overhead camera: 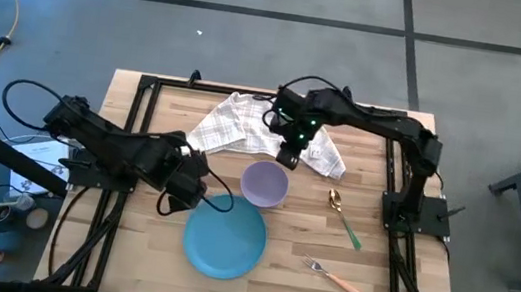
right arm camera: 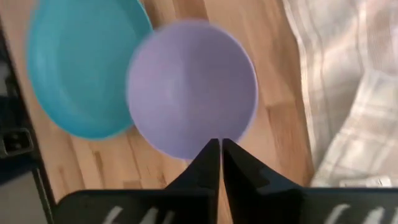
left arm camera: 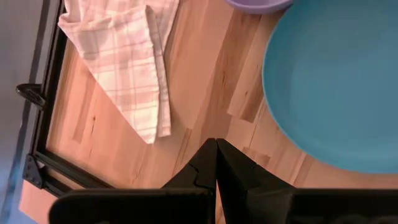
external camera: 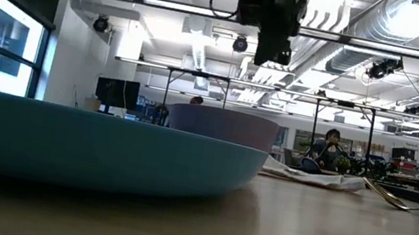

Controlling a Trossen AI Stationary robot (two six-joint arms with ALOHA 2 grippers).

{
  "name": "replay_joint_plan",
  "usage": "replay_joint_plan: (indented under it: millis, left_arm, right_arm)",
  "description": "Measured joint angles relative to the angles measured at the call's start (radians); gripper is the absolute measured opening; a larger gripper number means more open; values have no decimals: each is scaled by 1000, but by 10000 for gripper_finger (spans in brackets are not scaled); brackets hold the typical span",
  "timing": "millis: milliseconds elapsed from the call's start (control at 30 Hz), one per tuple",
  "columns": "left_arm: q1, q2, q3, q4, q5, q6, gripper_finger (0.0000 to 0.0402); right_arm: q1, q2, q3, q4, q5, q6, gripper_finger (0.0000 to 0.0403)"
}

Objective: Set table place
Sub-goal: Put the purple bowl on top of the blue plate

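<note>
High view, right pincer (overhead camera: 289, 157): fingers pressed together, nothing held, poised above the lavender bowl's (overhead camera: 265, 184) far rim beside the checked cloth (overhead camera: 243, 124).
Left pincer (overhead camera: 187, 185): fingers shut, empty, just beside the blue plate (overhead camera: 225, 239).
Step in hand: likely seating the bowl; fingers are best opened before descending over the rim.
Arm pose: right arm is reached across, wrist pointed down.
Cutlery: spoon (overhead camera: 344, 218) and fork (overhead camera: 333, 277) are seen right of the plate on the counter (overhead camera: 146, 252).

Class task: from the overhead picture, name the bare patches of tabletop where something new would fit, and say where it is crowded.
Bare wood lies along the near edge left of the plate, between plate and fork, and in the far-left corner beside the cloth. The middle is crowded: bowl close by the plate, spoon to its right, left tool and right tool hovering.
</note>
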Motion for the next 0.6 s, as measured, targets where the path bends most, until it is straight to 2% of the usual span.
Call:
replay_joint_plan:
  millis: [133, 467, 600]
  left_arm:
    - [0, -28, 0, 0, -15, -8, 1]
    - [0, -50, 0, 0, -42, -8, 1]
    - [0, -52, 0, 0, -49, -9, 1]
  right_arm:
    - [5, 56, 21, -66, 42, -3, 52]
    - [8, 133, 2, -40, 48, 81, 172]
    - [27, 156, 2, 7, 146, 87, 197]
